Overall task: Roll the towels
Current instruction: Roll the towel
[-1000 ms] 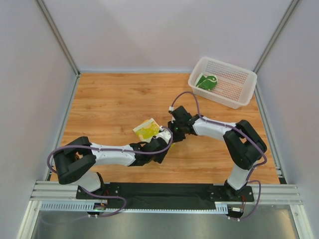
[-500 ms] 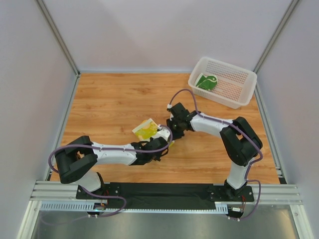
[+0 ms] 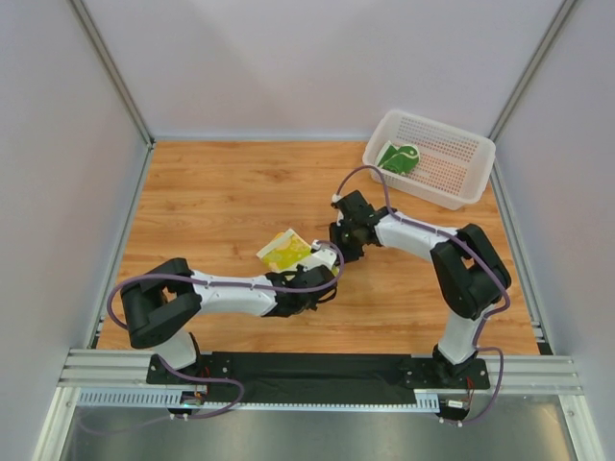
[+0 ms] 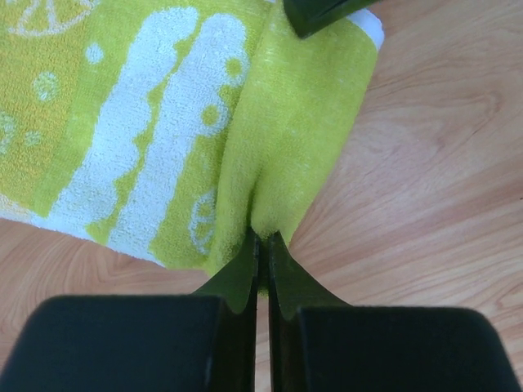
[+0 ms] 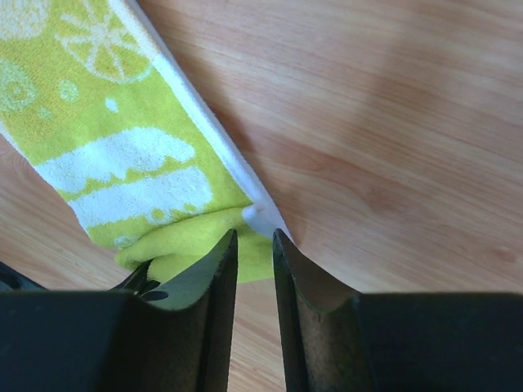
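Pinching folded, nubby terry towel [image 4: 155, 131]

The left fingers [image 4: 239, 282], apart a second ago, have closed on a fold of the yellow towel [image 4: 294, 139].

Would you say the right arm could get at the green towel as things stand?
Probably yes: the green towel lies uncovered in the open basket on that arm's side, with nothing between them, though the right gripper is at the yellow towel.
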Controlling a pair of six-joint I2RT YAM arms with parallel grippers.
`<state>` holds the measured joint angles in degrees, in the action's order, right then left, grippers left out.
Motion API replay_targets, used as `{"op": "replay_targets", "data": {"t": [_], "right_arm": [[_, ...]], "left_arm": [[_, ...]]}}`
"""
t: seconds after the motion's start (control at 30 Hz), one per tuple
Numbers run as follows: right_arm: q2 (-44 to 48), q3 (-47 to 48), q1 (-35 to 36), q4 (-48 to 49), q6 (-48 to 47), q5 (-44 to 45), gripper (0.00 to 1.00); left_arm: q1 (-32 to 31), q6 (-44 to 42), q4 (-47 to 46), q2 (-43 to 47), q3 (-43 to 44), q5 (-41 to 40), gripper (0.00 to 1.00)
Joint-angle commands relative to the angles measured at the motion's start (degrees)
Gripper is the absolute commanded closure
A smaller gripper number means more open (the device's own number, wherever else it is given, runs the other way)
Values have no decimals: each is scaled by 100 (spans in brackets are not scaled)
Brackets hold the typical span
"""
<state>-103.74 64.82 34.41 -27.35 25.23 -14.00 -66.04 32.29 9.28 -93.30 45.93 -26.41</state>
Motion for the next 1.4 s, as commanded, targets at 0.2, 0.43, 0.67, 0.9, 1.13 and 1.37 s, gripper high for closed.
{"op": "replay_targets", "data": {"t": [0.2, 0.43, 0.67, 0.9, 1.13, 1.37], "right_arm": [[759, 171, -575, -788, -300, 617, 47], [1277, 242, -752, -1368, -230, 1092, 39], [1979, -196, -752, -1466, -36, 838, 37], [2446, -654, -752, -1404, 8, 513, 36], [2675, -812, -752, -1422, 8, 223, 36], [2746, -927, -699, -1220, 25, -269, 36]], "left_arm": [[-67, 339, 1691, -163, 135, 1129, 100], [-58, 480, 2130, -13, 539, 1472, 100], [38, 752, 2377, 267, 1119, 2175, 100], [469, 1296, 2070, 654, 1102, 3141, 100], [1355, 2131, 1252, 1041, 356, 4345, 100], [1989, 3317, 102, 1349, -558, 5198, 100]]}}
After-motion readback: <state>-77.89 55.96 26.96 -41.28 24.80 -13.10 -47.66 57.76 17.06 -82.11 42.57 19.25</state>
